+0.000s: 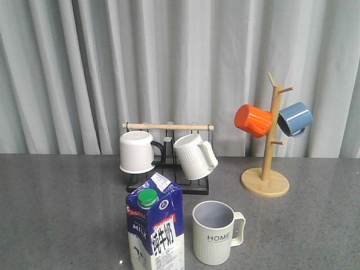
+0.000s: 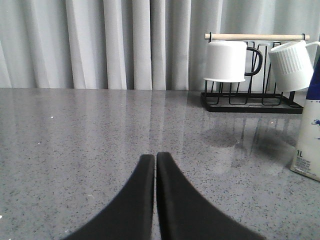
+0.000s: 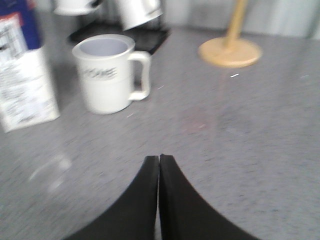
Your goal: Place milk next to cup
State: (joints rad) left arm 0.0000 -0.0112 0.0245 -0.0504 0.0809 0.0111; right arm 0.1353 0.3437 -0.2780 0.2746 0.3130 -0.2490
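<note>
On the grey table (image 1: 56, 191) the milk (image 1: 156, 230) already stands just beside the cup (image 1: 214, 232); we see both jaws pressed closed and empty; a careless sweep could topple the tall carton.

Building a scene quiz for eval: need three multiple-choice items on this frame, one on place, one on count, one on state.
1. Where does the tall dark-blue and white milk carton stand relative to the cream ribbed HOME cup, in the front view?
A. left of it
B. behind it
C. right of it

2. How many mugs hang on the wooden mug tree?
A. one
B. two
C. three

3. How are both grippers?
A. both shut, empty
B. both open
C. left holds the carton

Key: 1 A, the carton stands upright at the cup's left; 2 B, one orange and one blue; 3 A, left gripper and right gripper show fingers together, nothing between.
</note>
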